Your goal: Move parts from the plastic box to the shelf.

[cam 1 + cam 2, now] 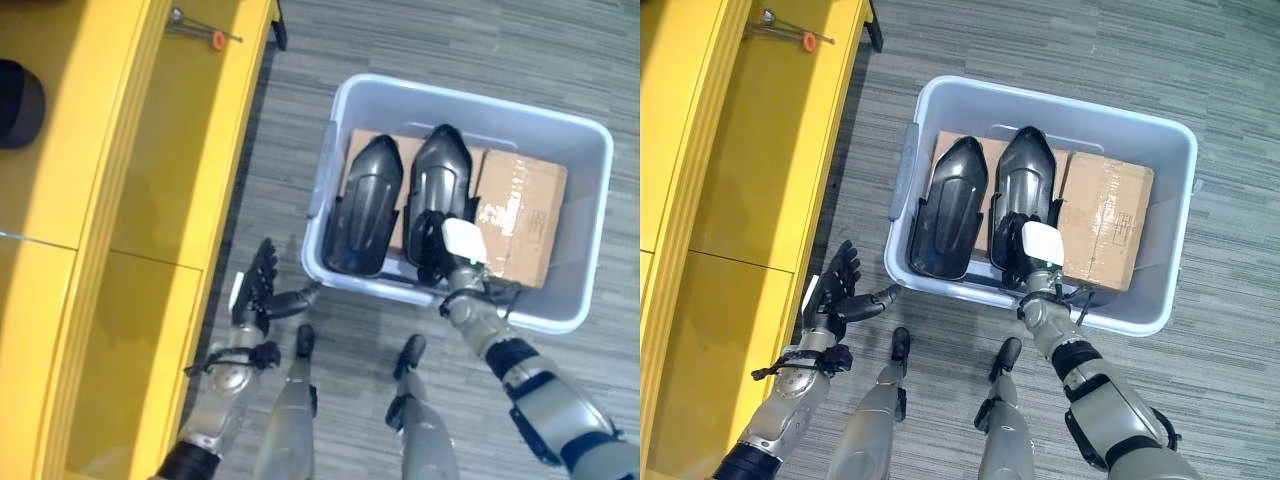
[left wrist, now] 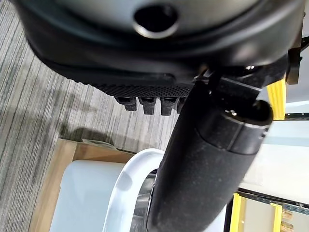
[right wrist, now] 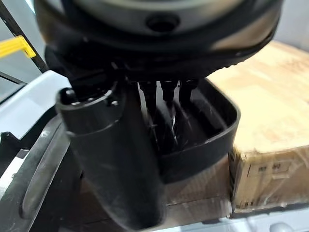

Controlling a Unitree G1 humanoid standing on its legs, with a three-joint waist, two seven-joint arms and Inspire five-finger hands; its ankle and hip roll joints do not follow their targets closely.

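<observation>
A grey plastic box [image 1: 470, 100] stands on the floor. In it, two black moulded shell parts lie side by side, the left part [image 1: 365, 205] and the right part [image 1: 440, 175], on and beside a cardboard carton [image 1: 520, 215]. My right hand [image 1: 452, 250] is over the near end of the right part [image 3: 212, 130]. Its fingers [image 3: 164, 92] run straight into the part's hollow, and its thumb [image 3: 111, 159] stays outside the rim. My left hand [image 1: 258, 290] hovers open outside the box's near left corner, holding nothing. The yellow shelf [image 1: 150, 200] lies to the left.
On the shelf's far end lies a thin metal tool with an orange tip [image 1: 215, 38]. A dark round object [image 1: 15, 100] sits on the shelf's upper left level. Grey carpet floor separates shelf and box by a narrow strip [image 1: 270, 150].
</observation>
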